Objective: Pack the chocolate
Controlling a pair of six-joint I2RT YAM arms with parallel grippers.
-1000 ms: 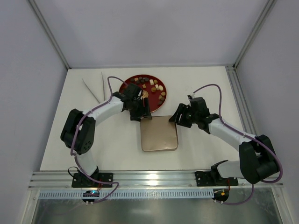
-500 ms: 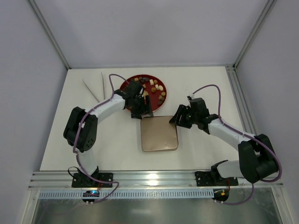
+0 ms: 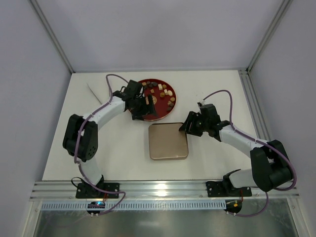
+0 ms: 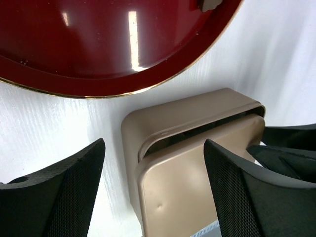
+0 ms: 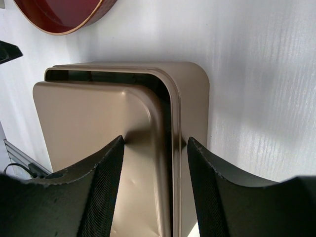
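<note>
While the chocolate sits loose on the far-right part of the red plate, none of it packed, the tan box just beside the plate has its lid on, askew, w/ a dark gap along one edge. The L end effector hangs wide and empty over the plate's near rim. The R end effector stands half apart astride the lid's edge — whether it presses the lid can't be told. Risks: a pinch on that thin rim may slip, or drag base & lid together across the counter into the plate. The pieces are tiny vs. the L jaws — a coarse close could scatter them or knock them off the plate.
</note>
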